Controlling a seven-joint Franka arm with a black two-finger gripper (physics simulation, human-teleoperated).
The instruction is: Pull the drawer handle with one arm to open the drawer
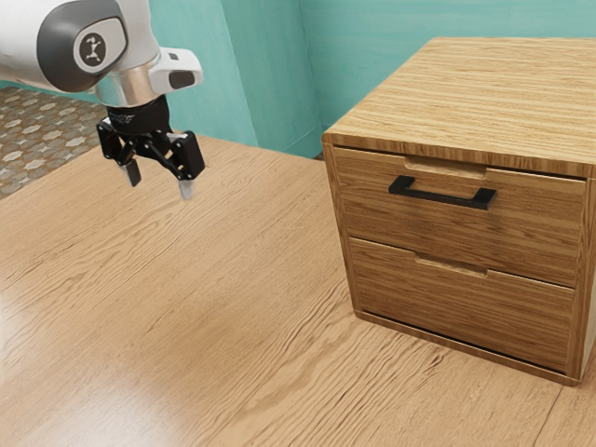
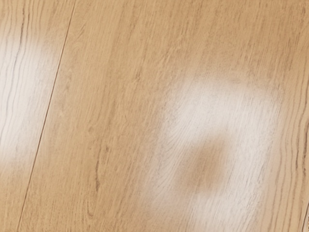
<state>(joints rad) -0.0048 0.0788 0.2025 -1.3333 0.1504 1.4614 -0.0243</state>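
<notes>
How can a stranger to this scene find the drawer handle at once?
A wooden cabinet stands on the wooden table at the exterior view's right. Its front has two drawers; on the upper drawer sits a black bar handle. The lower drawer has no such handle.

Cabinet sits on table at exterior view's right, handle on upper drawer, gripper over table, well apart, exterior view's left.

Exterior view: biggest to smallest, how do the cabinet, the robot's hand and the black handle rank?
1. Cabinet, by far largest.
2. Hand, bulkier.
3. Black handle: similar width, much thinner; depths may differ, so 2 and 3 are unsure.
</notes>
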